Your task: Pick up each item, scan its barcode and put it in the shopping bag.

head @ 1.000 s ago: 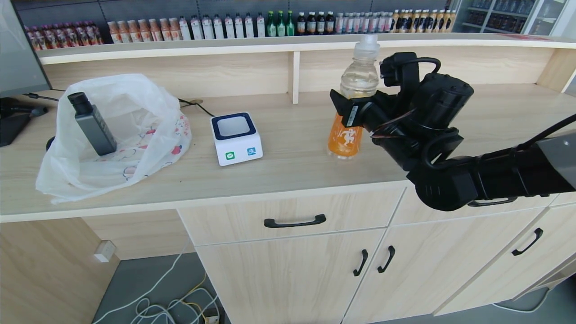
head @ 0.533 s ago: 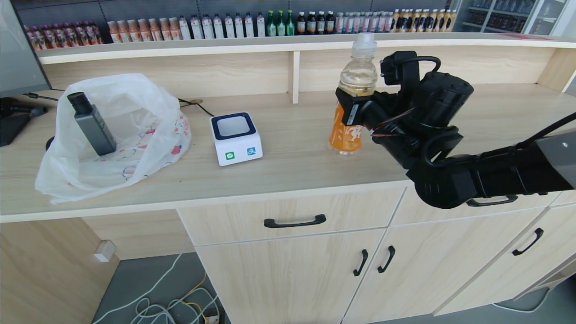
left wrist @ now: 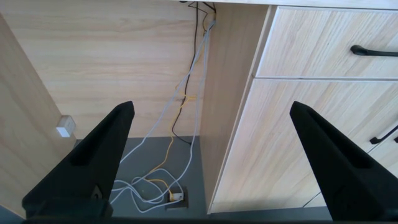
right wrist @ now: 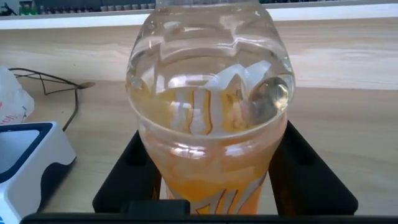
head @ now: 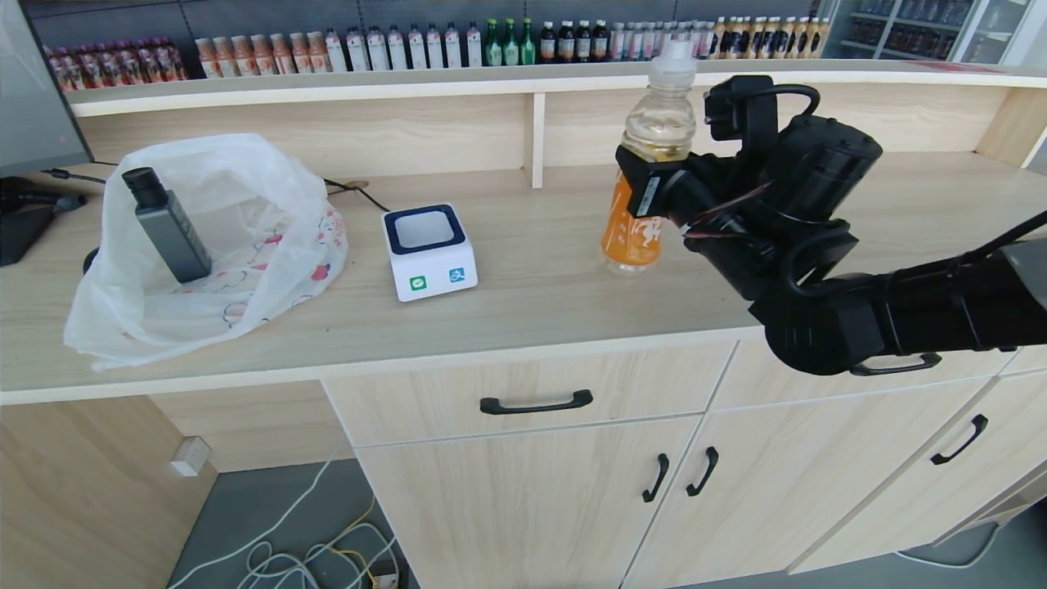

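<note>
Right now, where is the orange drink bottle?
In the head view, the orange drink bottle is upright in the right gripper, over the right part of the counter, to the right of the white scanner.

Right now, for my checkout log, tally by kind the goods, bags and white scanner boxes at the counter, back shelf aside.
Drink bottle: 1
Grey item in bag: 1
Shopping bag: 1
White scanner box: 1
Total: 4

We've got a light wood counter with a white plastic shopping bag and a small scanner nearby.
</note>
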Controlling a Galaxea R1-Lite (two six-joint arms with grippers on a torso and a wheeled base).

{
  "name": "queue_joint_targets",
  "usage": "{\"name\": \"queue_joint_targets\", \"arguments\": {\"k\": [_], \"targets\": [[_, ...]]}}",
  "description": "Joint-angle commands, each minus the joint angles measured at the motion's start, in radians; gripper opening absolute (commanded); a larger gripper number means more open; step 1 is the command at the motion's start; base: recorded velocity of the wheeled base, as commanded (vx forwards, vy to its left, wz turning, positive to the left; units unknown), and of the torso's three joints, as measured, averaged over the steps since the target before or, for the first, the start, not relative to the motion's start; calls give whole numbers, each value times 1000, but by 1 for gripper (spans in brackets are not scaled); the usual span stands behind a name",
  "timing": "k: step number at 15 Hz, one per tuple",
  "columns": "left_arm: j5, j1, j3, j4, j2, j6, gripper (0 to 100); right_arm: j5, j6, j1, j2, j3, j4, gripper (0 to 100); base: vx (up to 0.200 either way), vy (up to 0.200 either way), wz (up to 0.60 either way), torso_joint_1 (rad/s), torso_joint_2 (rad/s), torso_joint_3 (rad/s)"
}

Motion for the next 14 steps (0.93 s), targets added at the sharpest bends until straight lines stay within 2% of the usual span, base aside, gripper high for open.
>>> {"name": "queue_joint_targets", "arguments": {"k": [1, 6, 8, 10, 11, 14], "targets": [[1, 0, 0, 0, 0, 0, 100, -4, -2, 17, -67, 10, -1, 0, 0, 0, 0, 0, 0, 0], [-1, 0, 0, 0, 0, 0, 100, -6, -31, 105, -264, 194, -9, 0, 0, 0, 0, 0, 0, 0], [1, 0, 0, 0, 0, 0, 100, -4, -63, 155, -400, 394, -61, 0, 0, 0, 0, 0, 0, 0], [1, 0, 0, 0, 0, 0, 100, -10, -75, 190, -452, 522, -121, 0, 0, 0, 0, 0, 0, 0], [1, 0, 0, 0, 0, 0, 100, -10, -103, 220, -486, 653, -215, 0, 0, 0, 0, 0, 0, 0], [1, 0, 0, 0, 0, 0, 100, -10, -164, 279, -494, 772, -380, 0, 0, 0, 0, 0, 0, 0]]}}
